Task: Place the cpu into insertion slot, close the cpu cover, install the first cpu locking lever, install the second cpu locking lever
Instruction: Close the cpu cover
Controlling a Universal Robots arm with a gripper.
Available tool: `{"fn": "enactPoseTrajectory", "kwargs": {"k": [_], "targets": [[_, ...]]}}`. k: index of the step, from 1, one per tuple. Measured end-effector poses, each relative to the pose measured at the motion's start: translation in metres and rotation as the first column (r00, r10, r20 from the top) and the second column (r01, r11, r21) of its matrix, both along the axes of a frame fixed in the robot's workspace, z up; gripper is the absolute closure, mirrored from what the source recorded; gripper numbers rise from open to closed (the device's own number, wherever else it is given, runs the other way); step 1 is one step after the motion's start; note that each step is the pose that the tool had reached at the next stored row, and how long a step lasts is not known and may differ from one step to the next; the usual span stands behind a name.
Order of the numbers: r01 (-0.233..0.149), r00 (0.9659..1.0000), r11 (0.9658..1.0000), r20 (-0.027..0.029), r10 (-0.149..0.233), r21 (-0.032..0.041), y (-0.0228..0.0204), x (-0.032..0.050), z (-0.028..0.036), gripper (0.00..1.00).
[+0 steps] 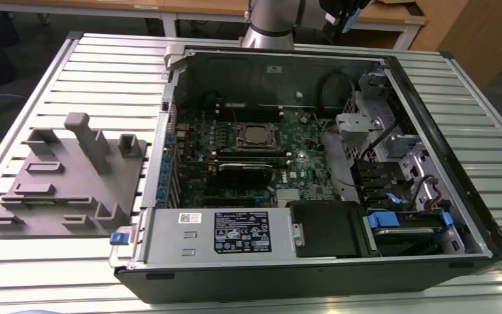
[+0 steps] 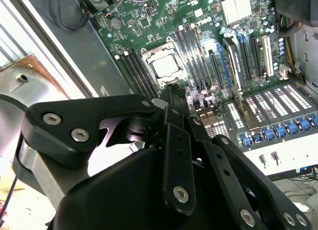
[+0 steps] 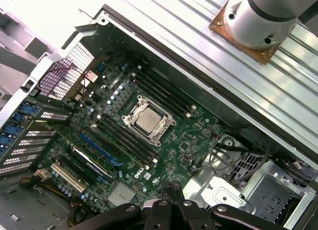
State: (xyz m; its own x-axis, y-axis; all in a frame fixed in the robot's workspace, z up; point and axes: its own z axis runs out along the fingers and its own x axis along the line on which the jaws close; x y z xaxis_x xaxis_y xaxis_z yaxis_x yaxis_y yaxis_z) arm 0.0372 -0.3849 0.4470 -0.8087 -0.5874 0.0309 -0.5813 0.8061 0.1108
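Looking through the first wrist view, we find the cpu seated in the insertion slot of the green motherboard. Its silver-grey top (a dull square against all that green) shows through the window of the cpu cover, which lies flat around it. The gripper hangs over the board's edge, well apart from the socket, pads pressed together with nothing between them.

In the second wrist view we get the gripper's black linkage large in the foreground, and beyond it the long memory slots flanking the socket on both sides.

From the exterior view we take in the whole: the computer case lies open on a slatted aluminium table, with a labelled power supply at its near end and a black card near the socket. A grey fixture plate with upright posts sits beside the case on the exterior view's left. The arm's base stands behind the case, and wooden desks line the room beyond.
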Motion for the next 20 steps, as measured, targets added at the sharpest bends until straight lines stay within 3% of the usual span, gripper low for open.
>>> {"fn": "enactPoseTrajectory", "kwargs": {"k": [9, 15, 17, 20], "targets": [[0.0, 1.0, 1.0, 0.0027, 0.0, 0.0001, -0.001, -0.0001, -0.0036, 0.9], [0.006, 0.9998, 1.0, 0.0191, -0.006, -0.0001, -0.0025, -0.0015, -0.0103, 0.9], [0.019, 0.9996, 0.9998, 0.0197, -0.019, 0.0009, -0.0026, -0.0014, -0.0125, 0.9], [0.069, 0.9974, 0.9976, 0.0197, -0.069, 0.0011, -0.0026, -0.0015, -0.0162, 0.9]]}}
